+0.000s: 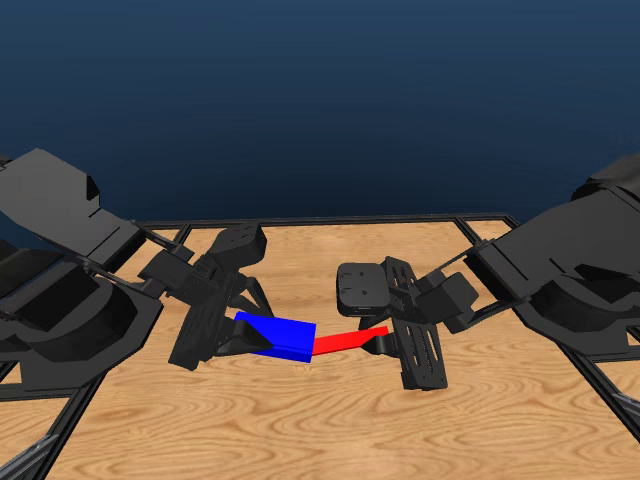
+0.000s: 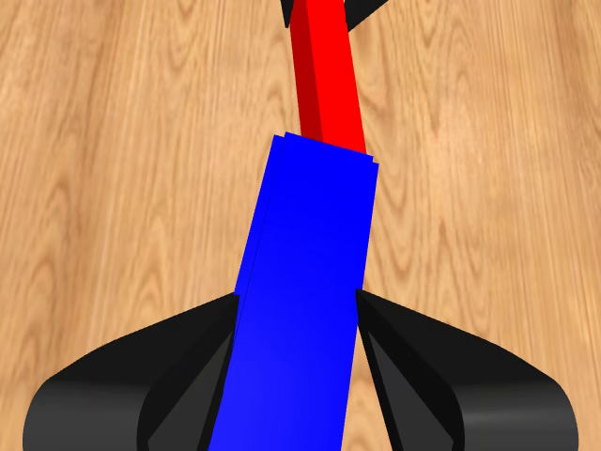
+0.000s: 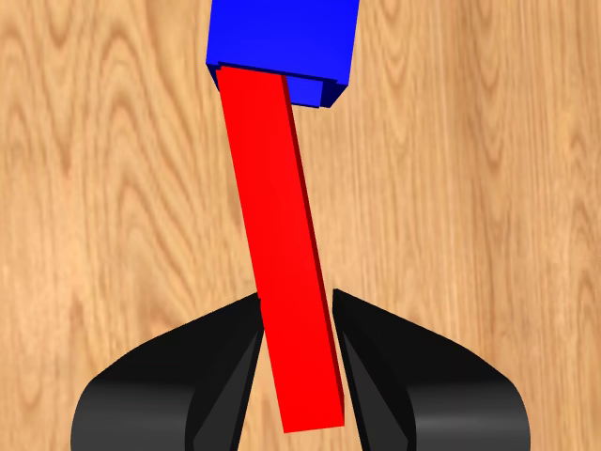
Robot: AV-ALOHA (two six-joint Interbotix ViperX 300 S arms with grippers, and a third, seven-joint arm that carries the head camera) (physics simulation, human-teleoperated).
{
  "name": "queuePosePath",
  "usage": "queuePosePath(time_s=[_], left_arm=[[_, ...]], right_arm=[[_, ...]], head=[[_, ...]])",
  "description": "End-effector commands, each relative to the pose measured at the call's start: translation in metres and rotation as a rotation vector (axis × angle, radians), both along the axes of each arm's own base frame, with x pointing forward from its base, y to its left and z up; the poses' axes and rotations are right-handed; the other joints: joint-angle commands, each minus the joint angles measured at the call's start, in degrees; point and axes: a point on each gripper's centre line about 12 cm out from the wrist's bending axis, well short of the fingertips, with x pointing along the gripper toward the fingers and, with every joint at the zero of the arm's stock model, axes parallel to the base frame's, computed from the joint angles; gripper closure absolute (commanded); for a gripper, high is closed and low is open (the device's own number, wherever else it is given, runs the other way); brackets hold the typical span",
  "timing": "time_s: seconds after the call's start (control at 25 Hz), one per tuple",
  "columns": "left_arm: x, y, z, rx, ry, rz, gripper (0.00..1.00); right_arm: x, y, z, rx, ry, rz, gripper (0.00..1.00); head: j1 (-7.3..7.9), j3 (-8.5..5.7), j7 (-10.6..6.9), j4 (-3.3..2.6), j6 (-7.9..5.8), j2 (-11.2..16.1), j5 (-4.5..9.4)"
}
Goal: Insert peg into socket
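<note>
Your left end effector (image 1: 243, 335) is clamped on the blue socket (image 1: 277, 336), jaws pressed against its two sides, and holds it above the wooden desk (image 1: 330, 430). Your right end effector (image 1: 385, 338) is closed on the red peg (image 1: 348, 341), gripping it near its rear end. The socket's one content: the peg's front end sits inside its open mouth, at a slight angle to it, with most of the peg's length outside between the two end effectors.

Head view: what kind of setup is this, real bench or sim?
Likely a simulated tabletop rig: flat-shaded wooden table against an empty blue backdrop, left claw holding the blue socket, right claw holding the red peg.
</note>
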Motion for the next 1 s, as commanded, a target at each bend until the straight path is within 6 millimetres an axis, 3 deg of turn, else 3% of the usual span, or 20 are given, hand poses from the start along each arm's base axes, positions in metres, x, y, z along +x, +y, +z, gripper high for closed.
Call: queuePosePath(time_s=[0.04, 0.08, 0.28, 0.32, 0.68, 0.8, 0.84, 0.88, 1.0], left_arm=[[0.012, -0.001, 0.026, -0.051, -0.120, 0.009, 1.00], [0.007, -0.001, 0.010, -0.032, -0.076, -0.004, 1.00], [0.018, -0.003, 0.023, -0.096, -0.168, 0.008, 1.00], [0.017, -0.001, 0.013, -0.096, -0.152, 0.012, 1.00], [0.036, 0.007, 0.011, -0.125, -0.326, 0.020, 1.00], [0.033, 0.006, 0.003, -0.125, -0.319, 0.021, 1.00], [0.037, 0.005, 0.009, -0.119, -0.364, 0.017, 1.00], [0.036, 0.003, 0.006, -0.113, -0.364, 0.008, 1.00], [0.039, 0.008, 0.009, -0.110, -0.411, 0.041, 1.00]], right_arm=[[0.011, -0.020, 0.020, 0.051, -0.098, -0.058, 1.00], [0.012, -0.020, 0.021, 0.056, -0.106, -0.058, 1.00], [0.023, -0.024, 0.025, 0.058, -0.123, -0.054, 1.00], [0.024, -0.026, 0.025, 0.068, -0.127, -0.059, 1.00], [0.052, -0.015, 0.028, 0.080, -0.156, -0.006, 1.00], [0.055, -0.013, 0.028, 0.097, -0.156, -0.012, 1.00], [0.056, -0.014, 0.024, 0.106, -0.153, -0.025, 0.35], [0.054, -0.014, 0.021, 0.111, -0.144, -0.027, 0.00], [0.046, -0.017, 0.017, 0.130, -0.125, -0.057, 0.00]], head=[[0.33, -0.59, -0.01, 0.09, -0.08, -0.11, -0.61], [0.25, -0.59, -0.07, 0.06, -0.10, -0.14, -0.49], [0.05, -0.60, 0.03, 0.01, -0.10, -0.32, -0.51], [0.09, -0.61, 0.05, 0.01, -0.15, -0.34, -0.51], [0.53, -0.67, 0.22, -0.01, -0.78, -0.31, -1.28], [0.69, -0.71, 0.38, 0.00, -0.90, -0.24, -1.61], [0.73, -0.73, 0.49, 0.01, -0.92, -0.20, -1.66], [0.73, -0.75, 0.62, 0.01, -0.92, -0.17, -1.73], [0.56, -0.82, 0.76, -0.03, -0.87, -0.10, -1.97]])
